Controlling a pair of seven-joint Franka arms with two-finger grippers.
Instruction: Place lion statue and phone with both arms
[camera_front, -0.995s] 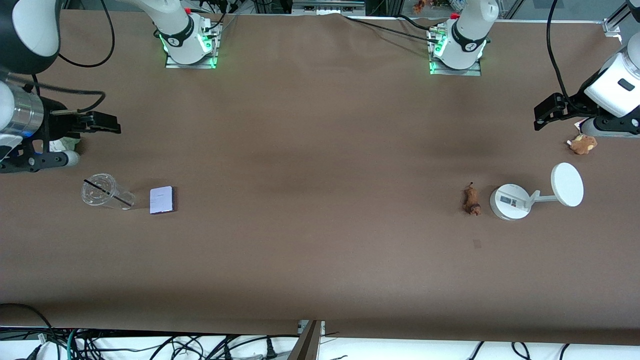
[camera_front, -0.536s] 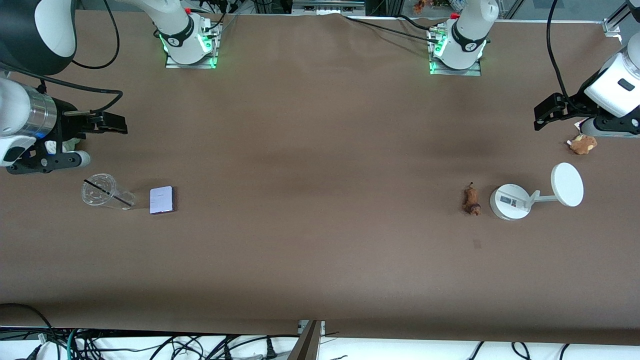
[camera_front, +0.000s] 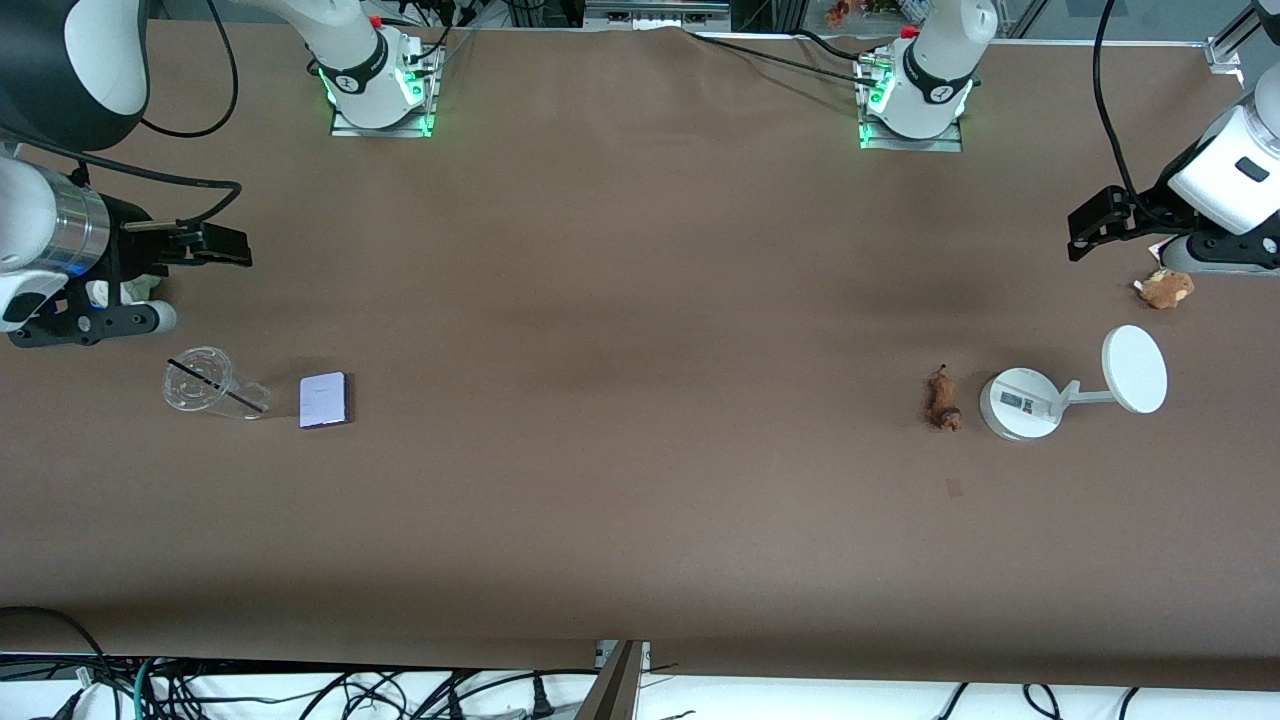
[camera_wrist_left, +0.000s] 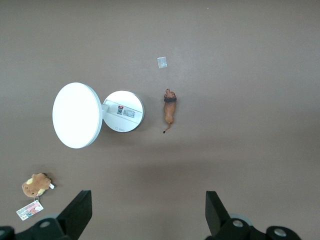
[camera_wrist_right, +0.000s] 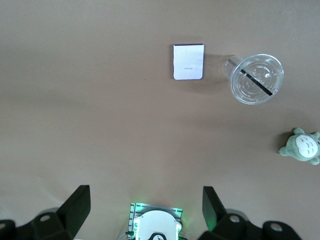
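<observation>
Label strip, unreadable, on white stand (camera_front: 1018, 403) base beside lion statue (camera_front: 942, 399).

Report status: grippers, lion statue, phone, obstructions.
Left gripper open, empty, above the tan plush. Right gripper open, empty, high over its table end. Lion statue beside white stand; phone beside clear cup. Both unobstructed.

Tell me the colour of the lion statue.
The lion statue is reddish-brown with a dark band near its head; the left wrist view shows it best.
</observation>
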